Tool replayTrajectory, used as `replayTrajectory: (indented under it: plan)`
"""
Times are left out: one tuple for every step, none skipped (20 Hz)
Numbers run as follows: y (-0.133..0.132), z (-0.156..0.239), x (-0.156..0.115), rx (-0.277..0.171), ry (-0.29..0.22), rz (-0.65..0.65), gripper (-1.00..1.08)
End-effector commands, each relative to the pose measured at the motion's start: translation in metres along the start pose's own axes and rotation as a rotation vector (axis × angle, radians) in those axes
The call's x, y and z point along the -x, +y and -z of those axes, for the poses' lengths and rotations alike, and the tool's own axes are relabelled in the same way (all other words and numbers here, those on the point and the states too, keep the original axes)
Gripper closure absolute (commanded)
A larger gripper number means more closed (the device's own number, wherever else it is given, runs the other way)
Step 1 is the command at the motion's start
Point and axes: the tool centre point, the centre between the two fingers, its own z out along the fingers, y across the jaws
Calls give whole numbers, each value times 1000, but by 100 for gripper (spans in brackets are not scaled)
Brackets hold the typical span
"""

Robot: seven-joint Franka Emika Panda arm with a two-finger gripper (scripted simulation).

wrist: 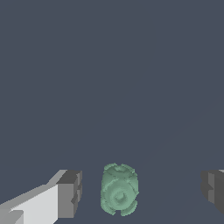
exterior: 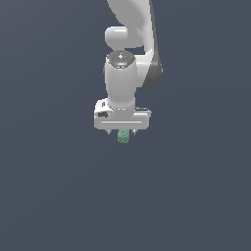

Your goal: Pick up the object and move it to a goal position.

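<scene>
The object (wrist: pixel 119 189) is a small mottled green, bumpy rounded lump. In the wrist view it sits between my two dark fingertips (wrist: pixel 70 194), with a clear gap on each side. My gripper (wrist: pixel 142 192) is open around it and does not touch it. In the exterior view the object (exterior: pixel 123 136) peeks out just below the white gripper (exterior: pixel 123 130) body, which hides its upper part. The arm comes down from above.
A plain dark grey surface (exterior: pixel 59 186) fills both views. No other objects or edges show.
</scene>
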Motion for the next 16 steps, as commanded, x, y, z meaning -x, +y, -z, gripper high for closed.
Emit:
replayTrajectory:
  plan:
    - [-1,-12,10,-3,-8,-13,-92]
    - [-2,-18,15,-4,-12,-19,-92]
    - [-2,-24,20,-5,-15,-26,-92]
    - [-3,-30,26,-6,-20,-33,-92]
    - [-3,-37,32,-7,-24,-41,-92]
    - [-4,-43,38,-8,-29,-49,-92]
    - [-4,-49,45,-9,-33,-57,-92]
    - [-5,-55,50,-10,-37,-64,-92]
    - [-5,-60,56,-10,-41,-70,-92]
    - [-5,-64,61,-11,-44,-77,-92]
    - [-6,-69,66,-11,-47,-82,-92]
    - [-6,-72,70,-11,-50,-87,-92]
    - [-6,-75,74,-11,-52,-92,-92]
    - [-6,-78,78,-12,-55,-96,-92]
    - [-7,-81,81,-12,-57,-99,-92]
    - [-7,-83,83,-12,-58,-102,-92]
